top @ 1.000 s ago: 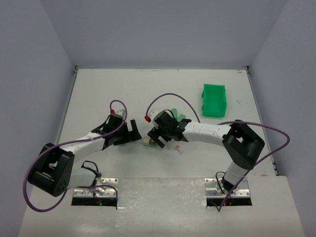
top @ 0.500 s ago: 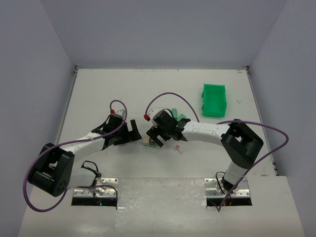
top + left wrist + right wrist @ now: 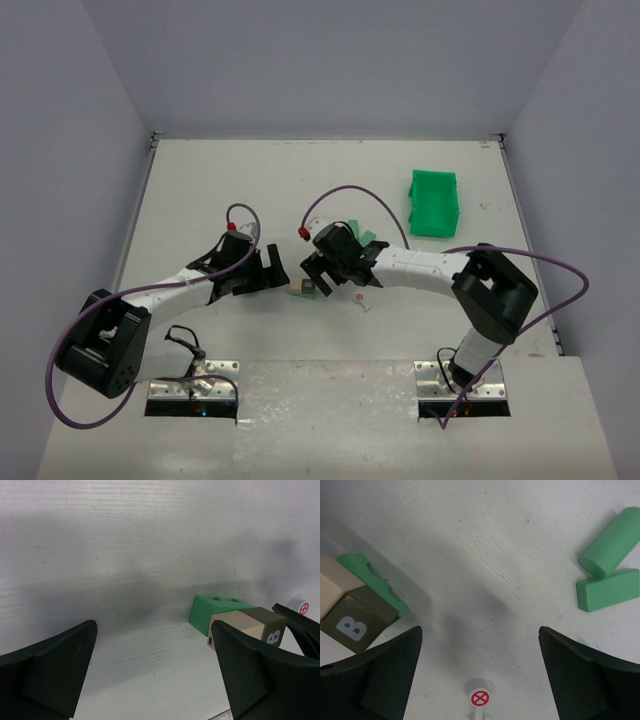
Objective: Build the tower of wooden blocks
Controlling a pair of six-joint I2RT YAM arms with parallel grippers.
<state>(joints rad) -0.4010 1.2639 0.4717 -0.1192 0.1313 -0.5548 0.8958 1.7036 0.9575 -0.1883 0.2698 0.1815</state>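
- The right wrist view, unlike the left, shows a smooth green wooden cylinder beside a green rectangular bar, upper right.
- The left end effector and right end effector are both spread, gripping nothing.

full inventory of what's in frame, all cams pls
table: 1, white, under everything
bin: 1, bright green, far right of the table
notched block: 1, green, table centre, against the two cubes
tan cube: 1, tan, table centre, beside the lettered cube
lettered cube: 1, olive-brown with a white B, table centre
cylinder: 1, green, lying on its side, right of centre
rectangular block: 1, green, beside the cylinder
round marker: 1, white with a red crossed circle, near the right gripper
left gripper: 1, black, open, empty, facing the cubes
right gripper: 1, black, open, empty, over bare table
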